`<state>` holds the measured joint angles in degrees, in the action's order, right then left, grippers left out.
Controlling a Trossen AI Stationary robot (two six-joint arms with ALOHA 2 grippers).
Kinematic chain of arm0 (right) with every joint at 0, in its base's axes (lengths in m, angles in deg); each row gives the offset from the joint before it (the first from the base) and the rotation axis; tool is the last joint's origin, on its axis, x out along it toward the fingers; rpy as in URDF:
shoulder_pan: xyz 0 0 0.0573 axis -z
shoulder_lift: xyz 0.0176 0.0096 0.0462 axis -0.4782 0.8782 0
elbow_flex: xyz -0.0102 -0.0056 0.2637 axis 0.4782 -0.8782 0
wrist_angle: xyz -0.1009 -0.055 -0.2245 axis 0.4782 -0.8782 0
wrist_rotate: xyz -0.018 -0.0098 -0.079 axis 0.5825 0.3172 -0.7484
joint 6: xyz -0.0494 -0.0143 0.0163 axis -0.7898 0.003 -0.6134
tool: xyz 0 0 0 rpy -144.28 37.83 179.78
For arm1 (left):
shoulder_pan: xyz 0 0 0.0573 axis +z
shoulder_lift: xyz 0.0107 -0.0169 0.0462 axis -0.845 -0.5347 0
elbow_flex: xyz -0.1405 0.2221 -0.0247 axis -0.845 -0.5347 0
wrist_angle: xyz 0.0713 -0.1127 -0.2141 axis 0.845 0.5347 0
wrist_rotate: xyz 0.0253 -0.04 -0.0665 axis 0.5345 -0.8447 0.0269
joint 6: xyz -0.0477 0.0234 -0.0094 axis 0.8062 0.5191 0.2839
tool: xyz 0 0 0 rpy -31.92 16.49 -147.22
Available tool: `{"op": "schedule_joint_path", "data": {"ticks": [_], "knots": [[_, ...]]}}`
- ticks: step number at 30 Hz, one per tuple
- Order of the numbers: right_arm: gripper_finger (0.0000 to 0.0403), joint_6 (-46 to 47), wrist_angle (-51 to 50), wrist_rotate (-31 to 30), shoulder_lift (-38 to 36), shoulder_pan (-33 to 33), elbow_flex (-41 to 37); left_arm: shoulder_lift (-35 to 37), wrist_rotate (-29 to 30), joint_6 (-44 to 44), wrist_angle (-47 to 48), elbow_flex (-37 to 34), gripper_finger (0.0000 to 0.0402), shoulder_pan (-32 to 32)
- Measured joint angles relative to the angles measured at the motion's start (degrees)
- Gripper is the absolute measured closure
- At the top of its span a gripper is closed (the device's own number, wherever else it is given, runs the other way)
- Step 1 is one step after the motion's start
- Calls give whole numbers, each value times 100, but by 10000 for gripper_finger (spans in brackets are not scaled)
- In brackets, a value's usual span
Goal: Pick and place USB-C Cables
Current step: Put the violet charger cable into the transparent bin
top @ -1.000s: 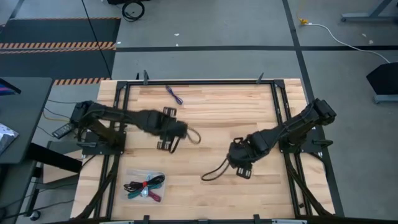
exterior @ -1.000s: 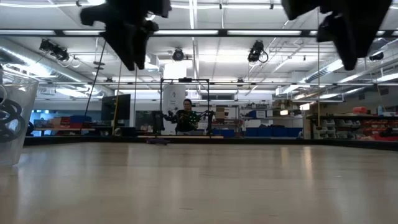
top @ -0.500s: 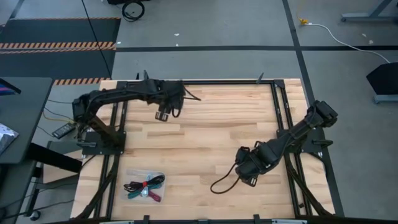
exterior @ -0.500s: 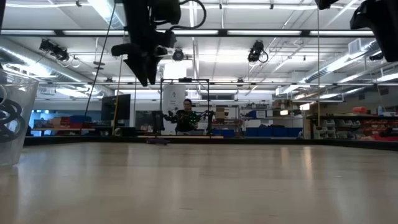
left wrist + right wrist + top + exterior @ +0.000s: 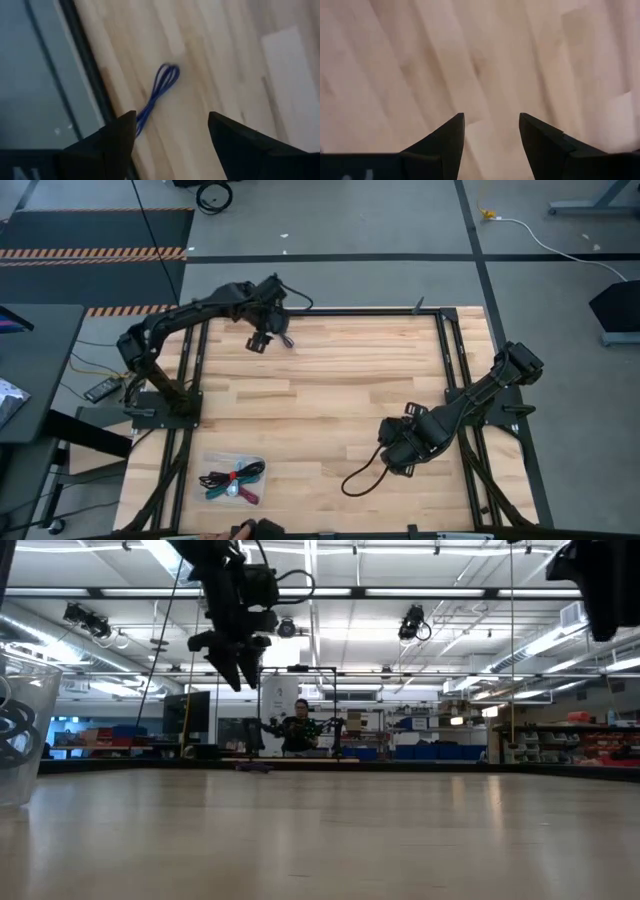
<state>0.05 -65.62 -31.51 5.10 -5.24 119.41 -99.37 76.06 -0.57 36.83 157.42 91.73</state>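
The purple cable (image 5: 158, 95) lies flat on the wood close to the table's far edge, a thin doubled strand; in the low view the same purple cable (image 5: 255, 768) is a small streak far off. My left gripper (image 5: 266, 335) hovers above it, open, fingers (image 5: 115, 135) apart and clear of it. The other cables (image 5: 232, 478), black-red, teal, maroon and light blue, lie bunched near the table's near left corner. My right gripper (image 5: 398, 452) is open over bare wood at the near right, as the right wrist view of the gripper (image 5: 487, 117) confirms.
A black wiring loop (image 5: 360, 476) hangs from the right arm onto the table. A clear plastic cup (image 5: 20, 730) with dark coils inside stands at the left in the low view. The black frame rail (image 5: 330, 311) runs along the far edge. A person (image 5: 298, 725) stands far behind the table.
My left gripper has swept from the middle of the table toward the far edge and now hangs over the purple cable, having turned on the way. My right gripper has shifted a little toward the near edge, dragging its wiring loop along. No cable has moved.
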Motion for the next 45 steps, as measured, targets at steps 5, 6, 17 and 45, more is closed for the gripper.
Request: {"op": "schedule_joint_path", "data": {"ticks": [5,6,17,45], "knots": [[208,-106,-7,-400,0,1,1,-490,448,72,-407,1,129,65],[208,-106,-10,-418,0,1,1,-640,765,70,-450,1,127,35],[208,-211,-11,-764,0,1,1,-1542,1466,-96,-278,-1,124,-217],[208,-316,56,-929,2,-3,1,-1957,923,966,-505,104,125,-447]]}}
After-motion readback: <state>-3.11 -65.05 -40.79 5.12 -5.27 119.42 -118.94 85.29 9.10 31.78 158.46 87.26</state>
